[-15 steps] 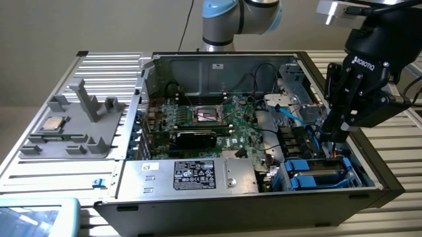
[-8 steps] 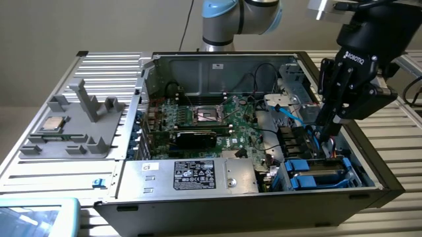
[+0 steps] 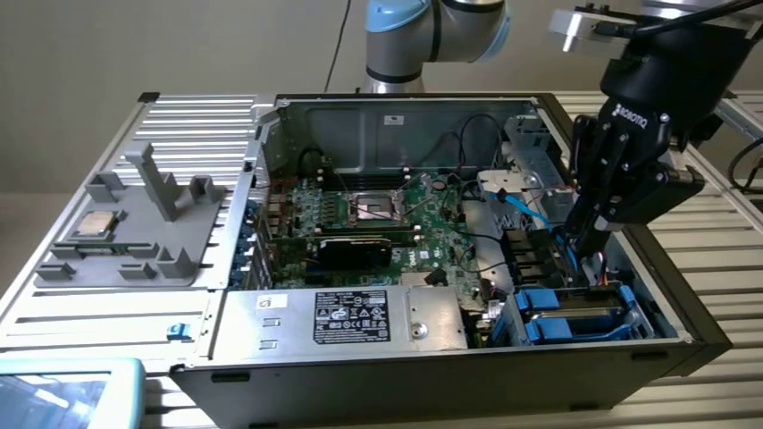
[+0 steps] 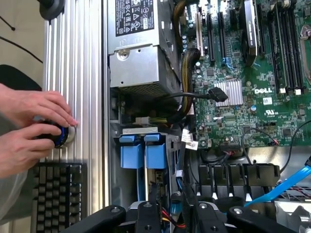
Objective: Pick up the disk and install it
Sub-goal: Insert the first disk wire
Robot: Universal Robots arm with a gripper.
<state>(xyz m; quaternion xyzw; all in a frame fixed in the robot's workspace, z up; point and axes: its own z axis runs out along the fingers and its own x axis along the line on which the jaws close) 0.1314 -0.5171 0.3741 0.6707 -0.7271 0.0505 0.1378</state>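
Hanging low inside the computer case [image 3: 477, 384], the gripper [image 3: 584, 266] stood just above the disk [image 3: 574, 315], whose blue carrier sat in the corner bay; whether it gripped anything could not be told. Seating it well probably called for a straight, level push, clear of the blue cable [image 3: 524, 207].

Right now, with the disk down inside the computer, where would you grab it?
Probably by the blue carrier tabs, pinched from above through the open side of the case. The disk lies low in a corner, so its flat faces look walled in.
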